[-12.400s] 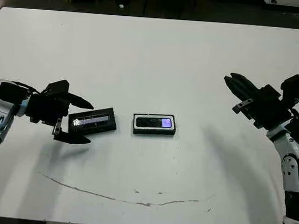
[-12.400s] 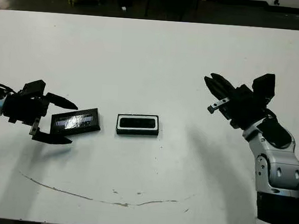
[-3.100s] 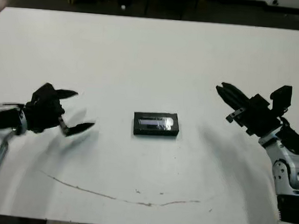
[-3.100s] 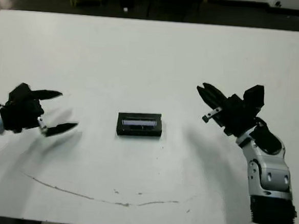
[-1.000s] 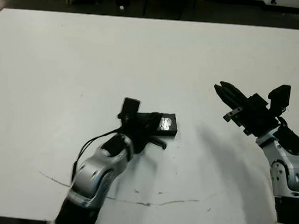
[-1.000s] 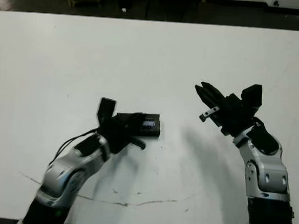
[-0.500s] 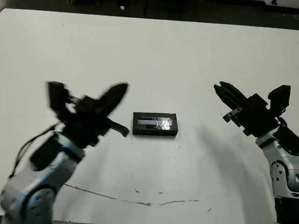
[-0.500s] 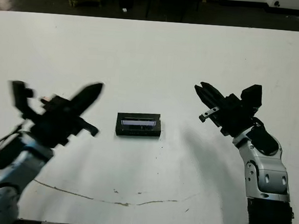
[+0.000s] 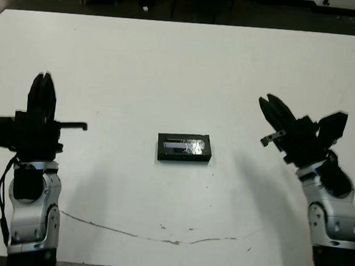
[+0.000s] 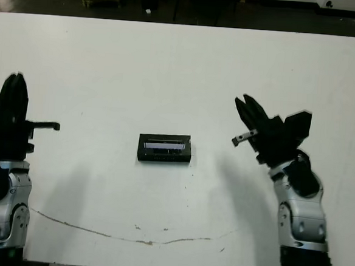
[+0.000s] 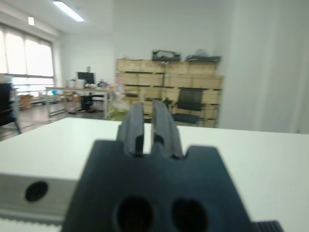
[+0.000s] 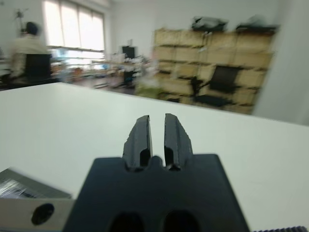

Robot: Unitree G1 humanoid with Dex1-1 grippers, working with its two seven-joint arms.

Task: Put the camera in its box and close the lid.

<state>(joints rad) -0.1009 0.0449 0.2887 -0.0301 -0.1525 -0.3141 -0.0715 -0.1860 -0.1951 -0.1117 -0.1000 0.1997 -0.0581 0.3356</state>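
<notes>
Box [image 9: 184, 148], with lid [image 9: 185, 146]: black, lying flat at the middle of the white table [image 9: 182, 60]. The glossy-stripped lid sits square on top, so we judge the box closed. Camera: not visible; we judge it inside, under the lid.

Left gripper [image 9: 42, 91]: raised well left of the box, fingers pressed together, holding nothing.

Right gripper [image 9: 270, 108]: raised well right of the box, fingers likewise together and empty.

We read both arms as clear of the box but still moving, because nothing on the table appears to need handling.
</notes>
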